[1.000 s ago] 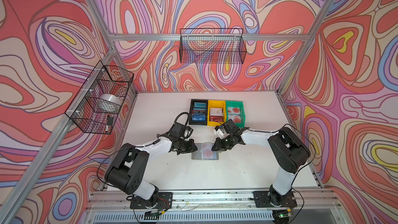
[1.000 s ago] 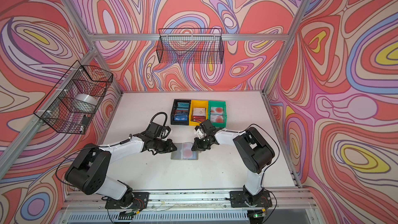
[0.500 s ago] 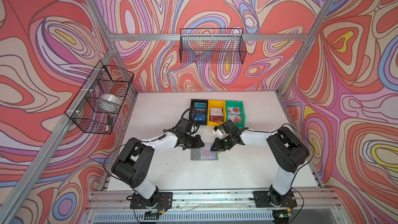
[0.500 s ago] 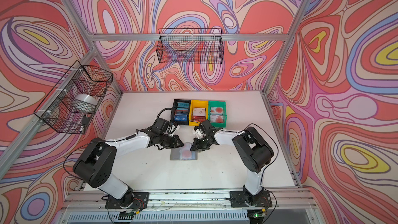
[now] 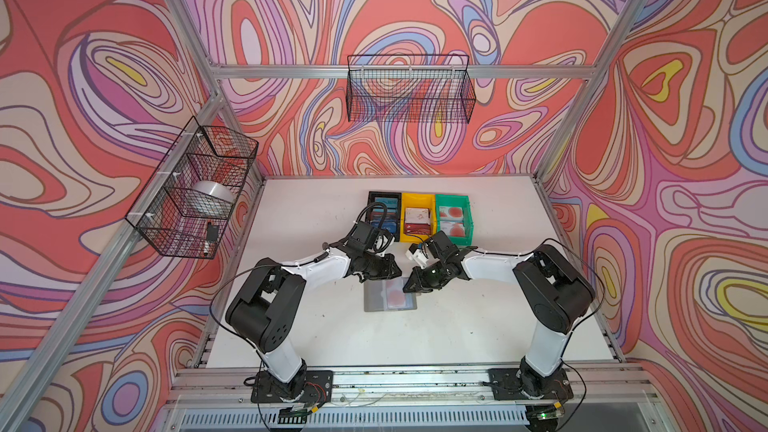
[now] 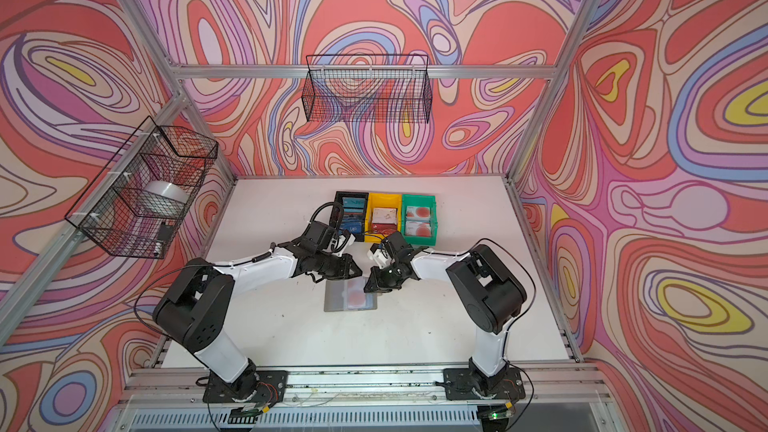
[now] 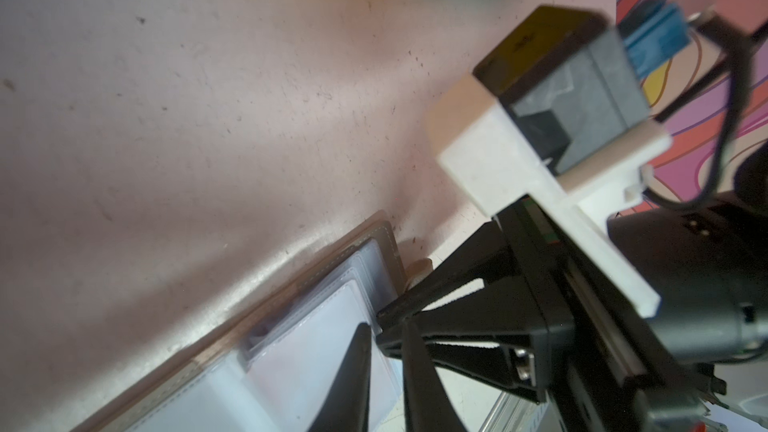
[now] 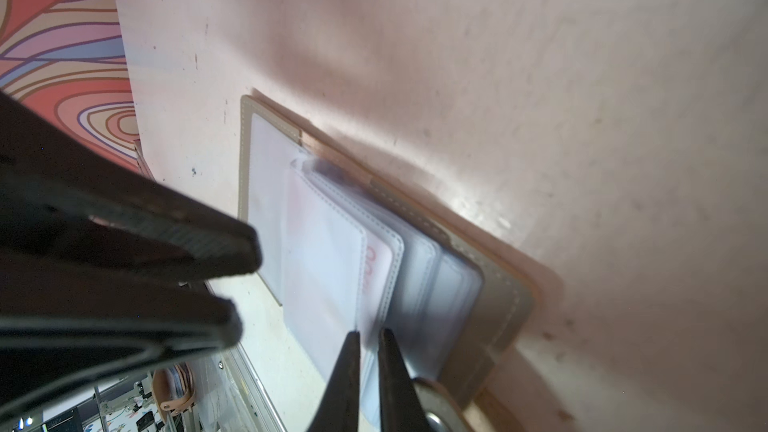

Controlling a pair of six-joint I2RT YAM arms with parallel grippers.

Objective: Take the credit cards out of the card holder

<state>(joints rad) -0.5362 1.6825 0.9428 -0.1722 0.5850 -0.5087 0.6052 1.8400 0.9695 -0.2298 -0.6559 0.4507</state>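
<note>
The counter [image 5: 324,326] is white and a little scuffed. It is closed in on three sides by walls [image 5: 415,2] with a swirling pattern of red, pink and purple, and an aluminium frame [image 5: 399,71] runs along the corners. Two wire baskets hang on the walls — a back basket [image 5: 409,89] and a side basket [image 5: 191,189]. Three bins stand side by side at the far part of the counter: a black bin [image 5: 384,194], a yellow bin [image 5: 417,198] and a green bin [image 5: 453,199], and the green one shows two pale cards [image 5: 451,213] with a red circle. One card holder [image 5: 376,297] lies open and flat in the middle of the counter, in front of the bins and between the two arms. One credit card [image 5: 395,295] with a red circle shows through a clear pocket of it. The right claw [image 8: 371,334] is clenched, its fingers almost together on the edge of a clear pocket leaf of the card holder. The left claw [image 7: 387,326] leaves only a narrow gap, with its tips at the holder's edge on the side of the bins — whether it grips something I cannot tell.
</note>
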